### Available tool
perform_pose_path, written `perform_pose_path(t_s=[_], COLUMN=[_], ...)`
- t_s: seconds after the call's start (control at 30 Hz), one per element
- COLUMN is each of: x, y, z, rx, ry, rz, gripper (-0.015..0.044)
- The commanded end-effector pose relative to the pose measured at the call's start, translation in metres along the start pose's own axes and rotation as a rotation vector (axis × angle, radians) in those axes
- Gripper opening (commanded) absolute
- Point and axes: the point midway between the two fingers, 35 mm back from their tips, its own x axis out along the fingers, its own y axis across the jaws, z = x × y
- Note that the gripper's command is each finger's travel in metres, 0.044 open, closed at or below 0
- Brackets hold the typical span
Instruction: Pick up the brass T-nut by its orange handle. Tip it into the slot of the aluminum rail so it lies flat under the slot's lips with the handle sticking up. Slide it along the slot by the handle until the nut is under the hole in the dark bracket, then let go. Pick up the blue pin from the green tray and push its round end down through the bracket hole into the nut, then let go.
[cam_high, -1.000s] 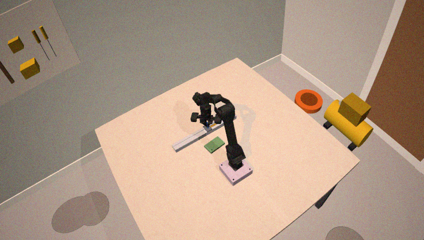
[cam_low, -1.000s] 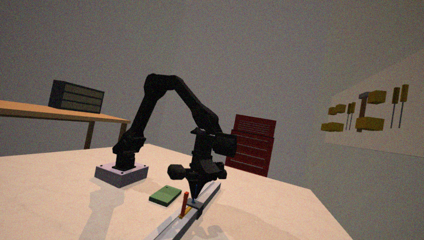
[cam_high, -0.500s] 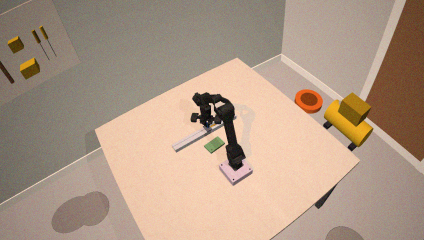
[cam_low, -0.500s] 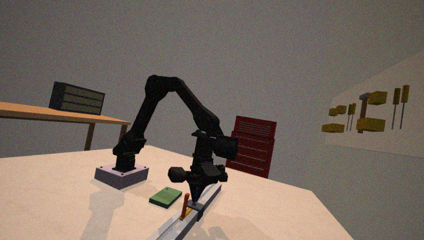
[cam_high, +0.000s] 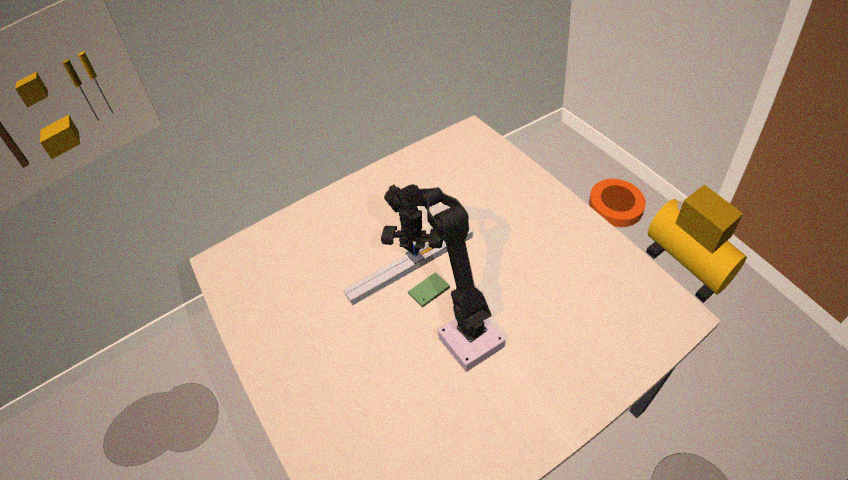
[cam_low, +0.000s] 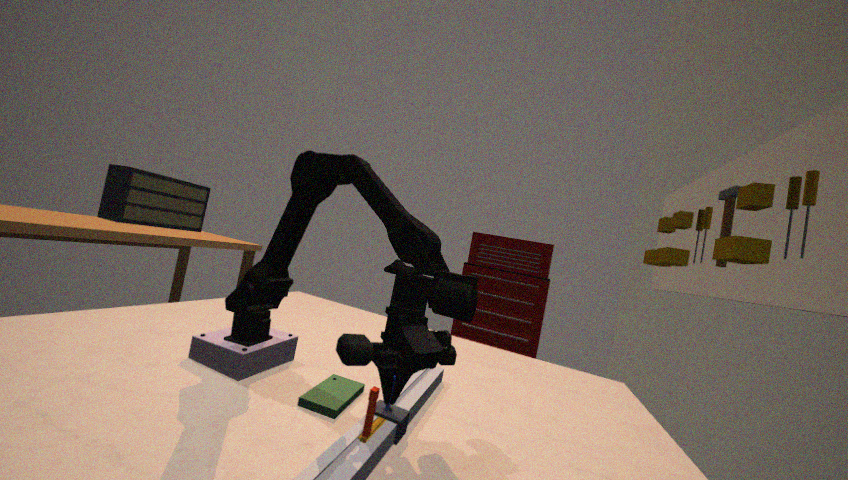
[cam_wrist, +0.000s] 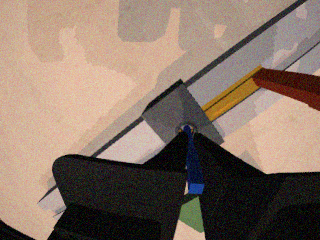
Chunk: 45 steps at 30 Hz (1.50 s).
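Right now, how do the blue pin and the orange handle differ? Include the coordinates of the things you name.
The blue pin (cam_low: 393, 381) (cam_wrist: 194, 162) is gripped in the claw (cam_low: 389, 399) (cam_wrist: 188, 138), while the orange handle (cam_low: 370, 413) (cam_wrist: 287, 85) stands free of it. The pin's lower end is at the hole in the dark bracket (cam_low: 399, 412) (cam_wrist: 167, 111); the handle rises from the rail's slot beside that bracket. The pin looks thinner than the handle. Both are long, narrow and roughly upright.
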Motion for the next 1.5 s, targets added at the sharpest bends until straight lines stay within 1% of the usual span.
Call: perform_pose_path(t_s=[0.0, 1.47], x=[0.0004, 0.0007], y=[0.0010, 0.0050], z=[0.0010, 0.0053], rx=[0.000, -0.001], ry=[0.010, 0.099], rz=[-0.010, -0.092], gripper=[-0.0150, -0.0150])
